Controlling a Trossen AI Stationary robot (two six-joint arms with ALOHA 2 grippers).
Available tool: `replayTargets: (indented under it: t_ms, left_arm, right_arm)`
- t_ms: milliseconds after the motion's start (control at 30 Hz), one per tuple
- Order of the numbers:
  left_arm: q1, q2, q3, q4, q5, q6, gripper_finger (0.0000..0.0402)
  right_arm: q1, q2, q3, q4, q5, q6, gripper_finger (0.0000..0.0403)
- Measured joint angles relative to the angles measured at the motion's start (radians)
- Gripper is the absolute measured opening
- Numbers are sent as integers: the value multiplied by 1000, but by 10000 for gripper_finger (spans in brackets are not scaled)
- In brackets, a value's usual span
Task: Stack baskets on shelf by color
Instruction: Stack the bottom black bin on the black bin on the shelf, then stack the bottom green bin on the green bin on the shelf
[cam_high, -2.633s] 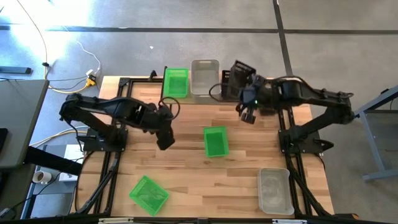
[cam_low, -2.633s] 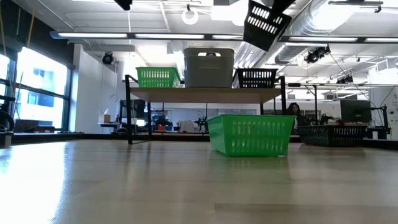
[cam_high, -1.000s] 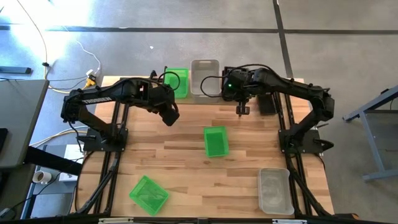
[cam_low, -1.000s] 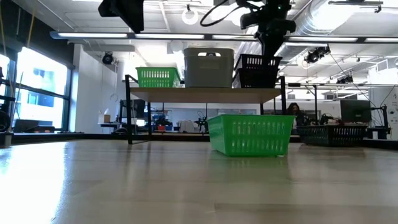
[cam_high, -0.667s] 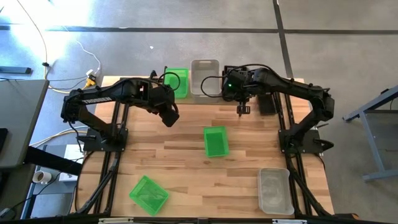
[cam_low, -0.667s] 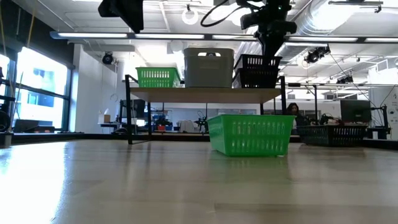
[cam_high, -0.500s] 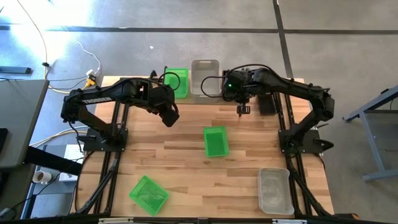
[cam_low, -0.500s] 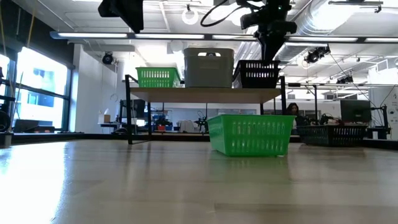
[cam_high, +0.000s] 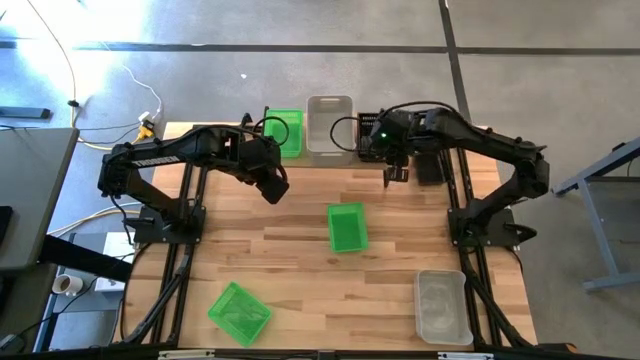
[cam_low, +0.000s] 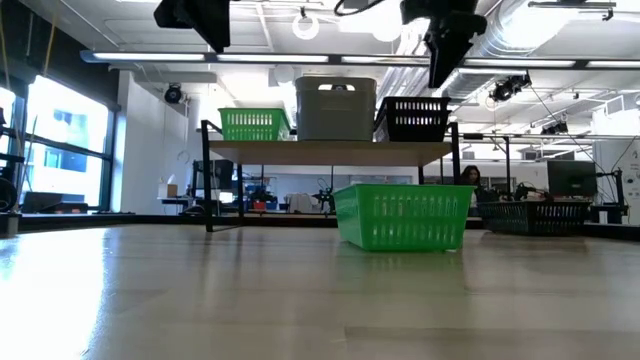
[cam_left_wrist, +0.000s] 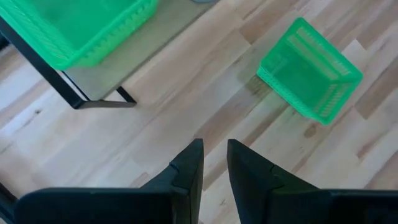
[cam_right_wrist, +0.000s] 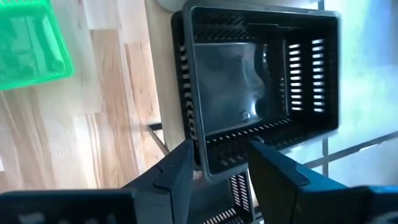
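Green basket (cam_low: 255, 124), grey basket (cam_low: 335, 108), black basket (cam_low: 413, 119) sit empty on shelf (cam_low: 330, 151).

High view: the black perforated plastic basket (cam_high: 372, 142) on the light wood shelf (cam_high: 300, 160) is largely covered by the right arm at upper centre. Low view: both arms are cut off by the top edge. Left wrist view: the bright green perforated basket (cam_left_wrist: 74, 25) is cropped at the upper left.

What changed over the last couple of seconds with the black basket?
The right hand carried the black basket to the shelf, seated it on the black stack, opened and lifted clear. The left hand moved toward the shelf, holding nothing. Other baskets stayed put.
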Motion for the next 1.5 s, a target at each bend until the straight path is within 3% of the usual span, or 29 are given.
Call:
replayTargets:
  t_ms: [467, 1100, 1333, 1500]
  left_arm:
    - [0, 0, 0, -1, 35, 0, 63]
    - [0, 0, 0, -1, 31, 0, 63]
    - [-2, 0, 0, -6, 49, 0, 63]
    - [-63, 0, 0, -9, 69, -26, 63]
  right_arm:
    - [-25, 0, -3, 90, -87, 0, 138]
    - [-47, 73, 0, 87, -61, 21, 138]
    - [-46, 70, 112, 3, -31, 76, 138]
    - [-46, 69, 195, -35, -39, 112, 138]
